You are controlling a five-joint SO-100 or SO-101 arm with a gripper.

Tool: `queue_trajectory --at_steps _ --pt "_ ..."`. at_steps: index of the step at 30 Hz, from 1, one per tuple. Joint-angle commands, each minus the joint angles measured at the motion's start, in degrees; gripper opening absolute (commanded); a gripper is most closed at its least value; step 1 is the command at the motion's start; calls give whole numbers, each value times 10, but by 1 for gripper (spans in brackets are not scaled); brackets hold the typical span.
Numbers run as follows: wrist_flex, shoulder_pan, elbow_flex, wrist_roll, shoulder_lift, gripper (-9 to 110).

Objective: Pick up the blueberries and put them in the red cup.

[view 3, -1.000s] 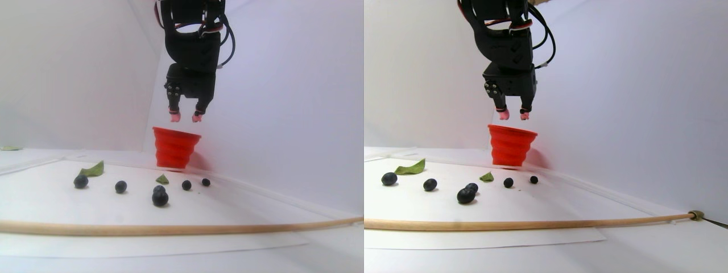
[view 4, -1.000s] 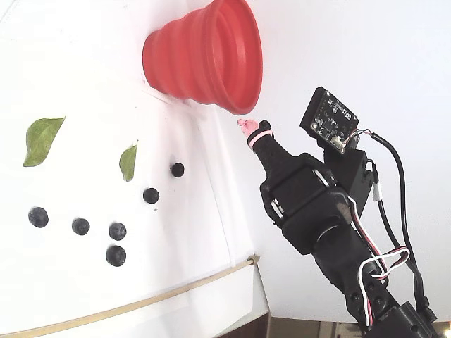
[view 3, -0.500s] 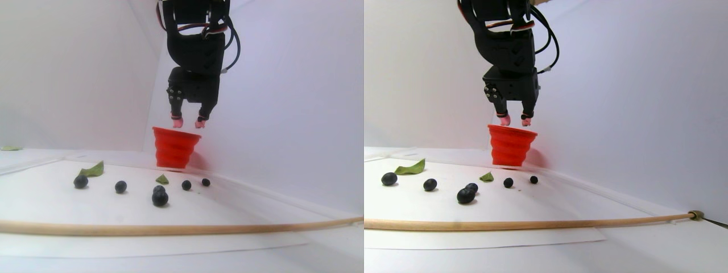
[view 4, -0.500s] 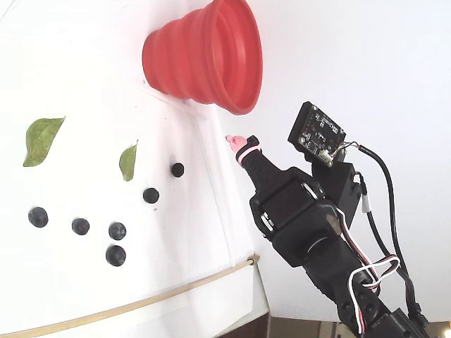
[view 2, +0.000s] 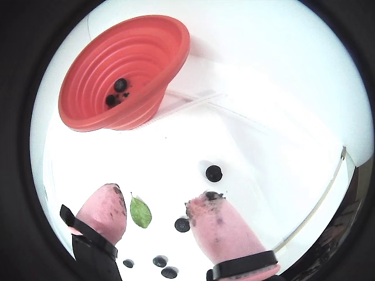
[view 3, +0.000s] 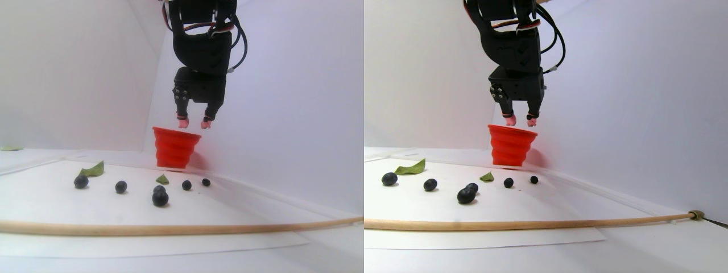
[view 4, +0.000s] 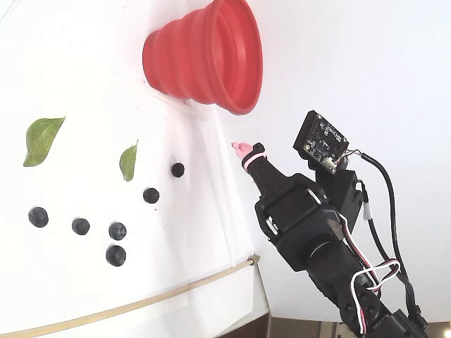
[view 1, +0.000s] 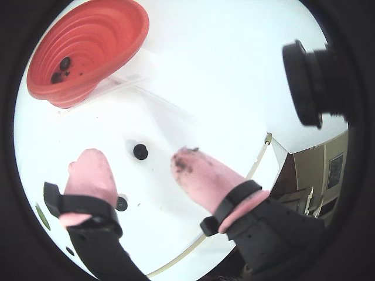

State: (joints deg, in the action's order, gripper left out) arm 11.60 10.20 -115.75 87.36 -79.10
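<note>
Our gripper (view 3: 193, 123) has moved off from over the cup (view 3: 175, 148), its pink tips apart and holding nothing, so with some berries in the cup we go for the berries (view 3: 160, 197) on the table next.

White walls (view 3: 68, 68) meeting in a corner, white tabletop (view 3: 239, 205), bright even light, brown room interior (view 1: 319, 175) beyond.

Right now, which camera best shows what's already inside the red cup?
A wrist view: it looks down into the red cup, showing dark blueberries at the bottom. The other wrist view shows them too, nearer its edge. The stereo pair and the fixed view show only the cup's outside and rim.
</note>
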Motion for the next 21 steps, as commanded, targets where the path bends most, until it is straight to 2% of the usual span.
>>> queue_trajectory --at_steps 1,21 --pt "-2 25 6 -4 -47 20" --pt "9 32 5 -6 23 20"
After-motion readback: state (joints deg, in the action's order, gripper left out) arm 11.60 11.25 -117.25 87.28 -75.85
